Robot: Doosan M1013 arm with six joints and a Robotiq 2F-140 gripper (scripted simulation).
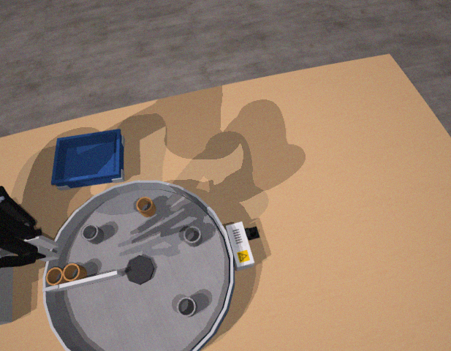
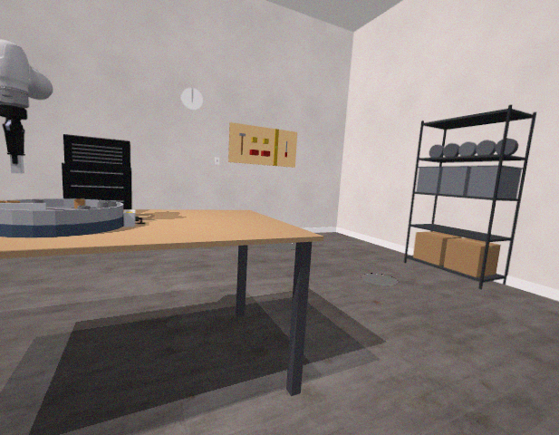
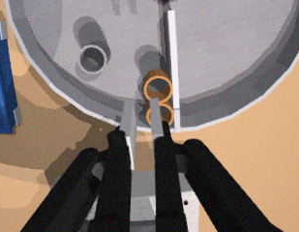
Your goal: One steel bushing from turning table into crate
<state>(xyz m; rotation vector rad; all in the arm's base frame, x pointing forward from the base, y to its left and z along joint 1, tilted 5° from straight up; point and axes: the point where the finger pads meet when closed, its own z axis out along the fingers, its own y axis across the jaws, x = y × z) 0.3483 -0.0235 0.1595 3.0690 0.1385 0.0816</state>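
Three grey steel bushings, round, hollow, upright, and three orange ones on one turning table, bottom left of the top view; pincer above its rim, fingertips slightly apart, nothing held; one blue crate upper left of it.

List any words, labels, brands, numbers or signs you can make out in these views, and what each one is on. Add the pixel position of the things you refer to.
No word, brand or number is readable.
Yellow warning triangle sign: on the white box (image 1: 237,235) (image 2: 130,218) beside the turntable (image 1: 227,279) (image 2: 59,217); its inner symbol is too small to tell.
Rows of dark marks: same box, too small to tell whether text.
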